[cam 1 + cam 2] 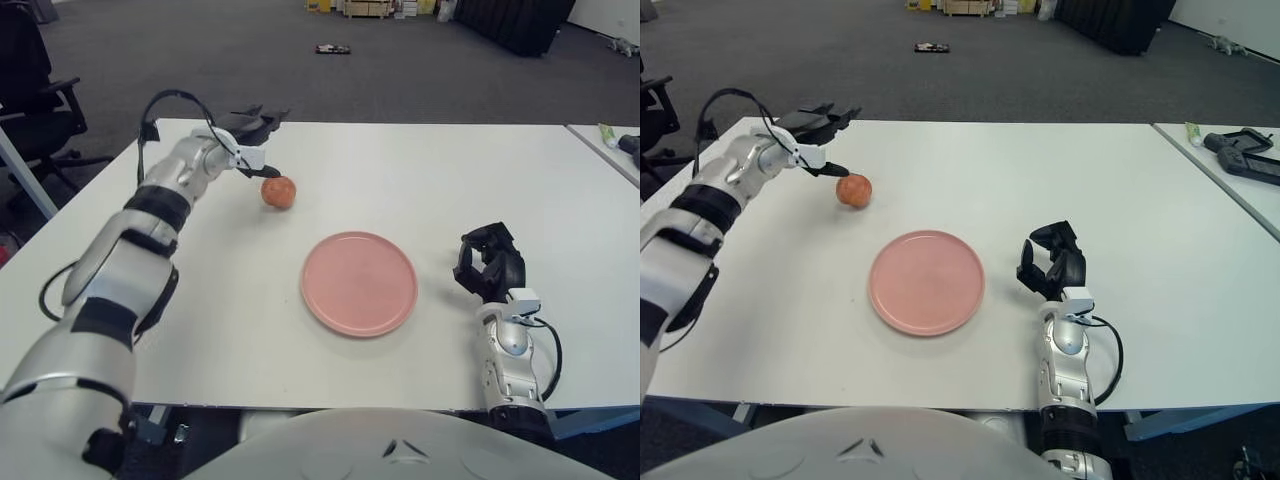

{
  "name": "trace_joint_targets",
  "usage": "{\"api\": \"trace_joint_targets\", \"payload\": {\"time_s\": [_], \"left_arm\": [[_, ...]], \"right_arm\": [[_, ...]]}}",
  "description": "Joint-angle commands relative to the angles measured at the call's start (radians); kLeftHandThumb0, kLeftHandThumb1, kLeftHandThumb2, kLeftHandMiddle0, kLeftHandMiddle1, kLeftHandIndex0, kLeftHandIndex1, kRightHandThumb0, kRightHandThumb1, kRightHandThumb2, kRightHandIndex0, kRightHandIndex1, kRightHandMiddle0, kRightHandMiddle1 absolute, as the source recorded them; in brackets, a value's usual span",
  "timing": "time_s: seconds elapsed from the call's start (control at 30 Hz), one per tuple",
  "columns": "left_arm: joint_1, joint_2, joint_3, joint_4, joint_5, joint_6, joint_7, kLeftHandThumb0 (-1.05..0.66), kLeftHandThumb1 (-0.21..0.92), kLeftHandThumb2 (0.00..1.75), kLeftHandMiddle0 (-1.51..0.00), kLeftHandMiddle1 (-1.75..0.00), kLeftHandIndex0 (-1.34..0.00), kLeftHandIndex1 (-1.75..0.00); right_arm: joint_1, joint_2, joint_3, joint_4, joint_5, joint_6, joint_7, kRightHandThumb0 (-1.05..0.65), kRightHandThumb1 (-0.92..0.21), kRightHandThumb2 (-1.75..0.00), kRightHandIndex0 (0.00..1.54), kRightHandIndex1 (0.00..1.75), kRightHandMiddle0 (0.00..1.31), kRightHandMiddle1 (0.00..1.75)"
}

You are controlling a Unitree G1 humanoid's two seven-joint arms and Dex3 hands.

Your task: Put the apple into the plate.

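Office: grey carpet (200, 60), swivel chair (35, 95).

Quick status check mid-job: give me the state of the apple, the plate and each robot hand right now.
apple: on the table, beyond and left of the plate, not held.
plate: on the table, nothing in it.
left robot hand: fingers spread open, just behind and left of the apple, holding nothing.
right robot hand: idle to the right of the plate, fingers curled, holding nothing.
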Motion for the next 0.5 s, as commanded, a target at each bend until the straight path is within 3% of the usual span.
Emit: {"api": "trace_joint_targets", "payload": {"time_s": [0.0,0.47], "left_arm": [[0.087,-0.012,0.022,-0.033,-0.011,0.043,0.016,-0.95,0.54,0.69,0.00,0.00,0.00,0.00],[0.191,-0.082,0.075,-0.075,-0.052,0.134,0.029,-0.91,0.51,0.78,0.00,0.00,0.00,0.00]], "right_arm": [[-0.024,-0.002,-0.004,0.006,-0.001,-0.010,-0.003,-0.40,-0.56,-1.02,0.63,1.37,0.42,1.75],[-0.007,-0.005,0.001,-0.010,-0.023,-0.014,-0.008,-0.41,-0.54,-1.05,0.65,1.37,0.44,1.75]]}}
